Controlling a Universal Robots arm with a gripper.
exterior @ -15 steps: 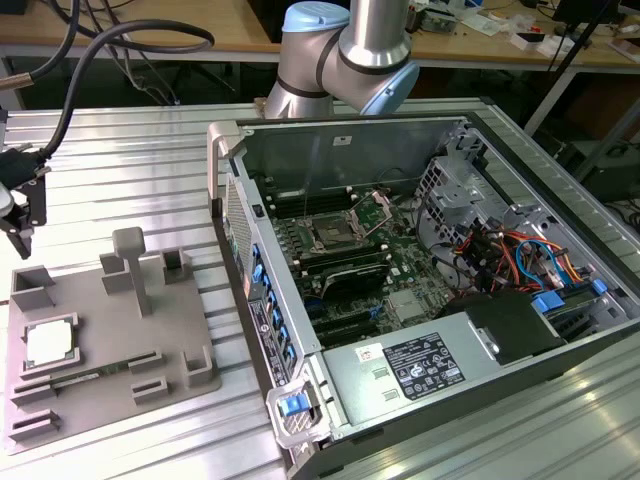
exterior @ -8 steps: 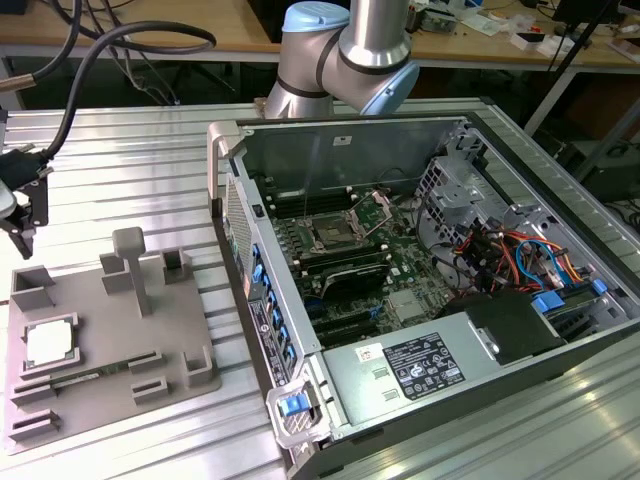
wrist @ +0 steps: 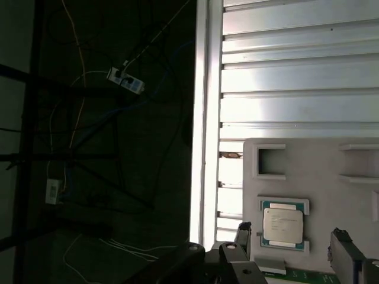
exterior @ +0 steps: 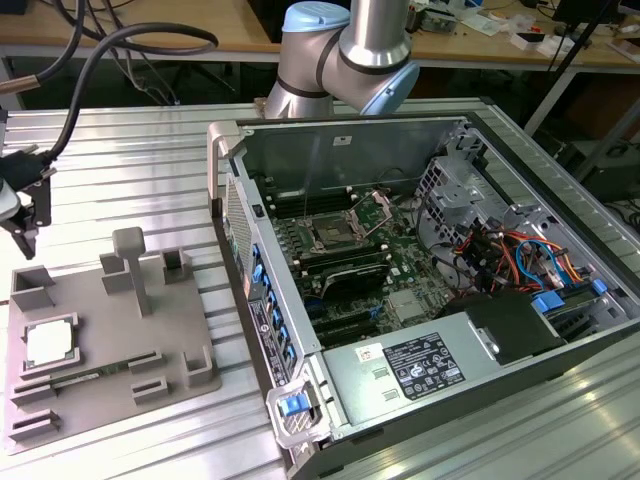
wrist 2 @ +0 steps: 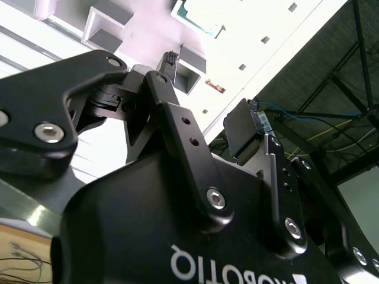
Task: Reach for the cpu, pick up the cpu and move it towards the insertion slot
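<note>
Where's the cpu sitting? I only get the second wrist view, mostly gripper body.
Observer: Exterior view: the cpu lies flat in a pocket of the gray fixture, at that view's left, outside the case.
Operator: Gripped?
Observer: No. In the first wrist view the gripper is open. The cpu shows in the gap between its fingers, lying in its pocket, untouched.
</note>
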